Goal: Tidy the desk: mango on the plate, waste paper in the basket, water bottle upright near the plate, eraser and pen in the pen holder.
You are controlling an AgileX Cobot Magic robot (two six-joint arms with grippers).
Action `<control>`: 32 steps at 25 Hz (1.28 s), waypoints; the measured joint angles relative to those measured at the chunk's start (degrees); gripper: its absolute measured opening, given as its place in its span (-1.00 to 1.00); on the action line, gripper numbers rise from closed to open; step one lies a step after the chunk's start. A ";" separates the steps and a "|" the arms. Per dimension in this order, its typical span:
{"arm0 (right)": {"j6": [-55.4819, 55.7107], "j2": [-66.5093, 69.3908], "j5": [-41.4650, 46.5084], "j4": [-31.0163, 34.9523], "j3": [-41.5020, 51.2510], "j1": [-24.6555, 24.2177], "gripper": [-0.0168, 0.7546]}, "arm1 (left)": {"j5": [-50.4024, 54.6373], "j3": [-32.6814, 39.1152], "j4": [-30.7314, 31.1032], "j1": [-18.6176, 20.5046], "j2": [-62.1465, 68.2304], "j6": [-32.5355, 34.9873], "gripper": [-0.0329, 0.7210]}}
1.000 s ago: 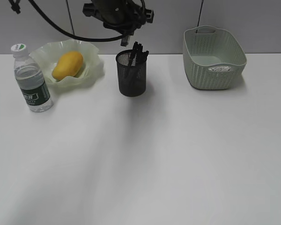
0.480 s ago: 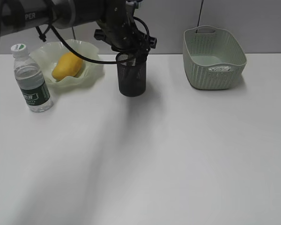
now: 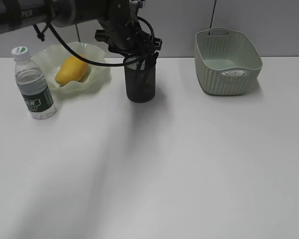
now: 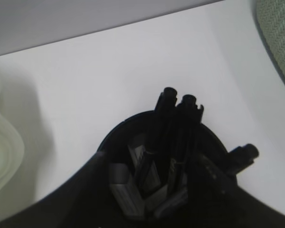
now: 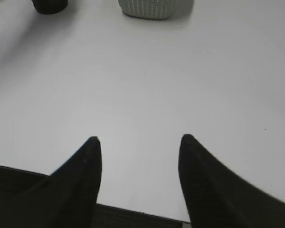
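Observation:
The black mesh pen holder (image 3: 140,79) stands mid-back on the white desk (image 3: 154,169), with black pens (image 3: 150,54) sticking out. My left gripper (image 3: 133,50) hangs at its mouth. In the left wrist view my left gripper (image 4: 152,166) is spread open around the holder (image 4: 213,142), with pens (image 4: 186,109) and grey pieces inside; I cannot pick out the eraser. The mango (image 3: 72,69) lies on the wavy green plate (image 3: 97,79). The water bottle (image 3: 34,85) stands upright beside the plate. The waste paper (image 3: 233,73) lies in the basket (image 3: 228,62). My right gripper (image 5: 138,137) is open and empty.
The right gripper hovers over bare desk (image 5: 147,80) near its front edge, with the basket (image 5: 149,8) and pen holder (image 5: 50,5) far ahead. A grey wall runs behind the desk. The left arm and its cables cross above the plate.
My left gripper has come down from above the pen holder to its mouth, then shifted slightly left. Everything else stays in place.

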 joint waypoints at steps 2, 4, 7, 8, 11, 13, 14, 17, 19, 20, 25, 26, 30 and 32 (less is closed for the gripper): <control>0.00 0.00 0.00 0.00 0.00 0.00 0.14 | 1.36 0.00 -0.05 0.00 -1.05 0.00 0.18; 0.00 0.00 0.00 0.00 0.00 0.00 0.14 | 3.66 0.00 -0.24 0.00 -2.54 0.00 0.19; 0.00 0.00 0.00 0.00 0.00 0.00 0.14 | 9.65 -0.12 -0.91 -0.06 -5.41 1.27 0.19; 0.00 0.00 0.00 0.00 0.00 0.00 0.14 | 12.22 -0.19 -1.65 -0.06 -6.39 2.40 0.19; 0.00 0.00 0.00 0.00 0.00 0.00 0.14 | 20.57 -0.23 -4.03 -0.06 -8.89 7.67 0.19; 0.00 0.00 0.00 0.00 0.00 0.00 0.14 | 25.15 -0.23 -5.31 -0.06 -10.15 10.21 0.19; 0.00 0.00 0.00 0.00 0.00 0.00 0.14 | 26.39 -0.23 -5.77 -0.06 -10.67 11.21 0.19; 0.00 0.00 0.00 0.00 0.00 0.00 0.14 | 27.50 -0.23 -7.56 -0.06 -12.62 12.37 0.23; 0.00 0.00 -0.05 0.00 0.00 0.00 0.14 | 27.57 -0.23 -8.65 -0.10 -14.30 12.62 0.26; 0.00 0.00 -0.05 0.00 0.00 0.00 0.14 | 27.57 -0.23 -8.91 -0.10 -15.13 12.66 0.27; 0.00 0.00 0.00 0.00 0.00 0.00 0.14 | 27.55 1.71 -9.52 -0.04 -19.08 13.35 0.27; 0.00 0.00 0.00 0.00 0.00 0.00 0.14 | 27.55 3.37 -9.52 0.08 -20.32 13.60 0.27; 0.00 0.00 0.06 0.00 0.00 0.00 0.14 | 27.59 13.34 -9.52 1.70 -26.43 14.65 0.27; 0.00 0.00 0.06 0.00 0.00 0.00 0.14 | 27.59 18.96 -9.52 3.23 -29.91 15.01 0.27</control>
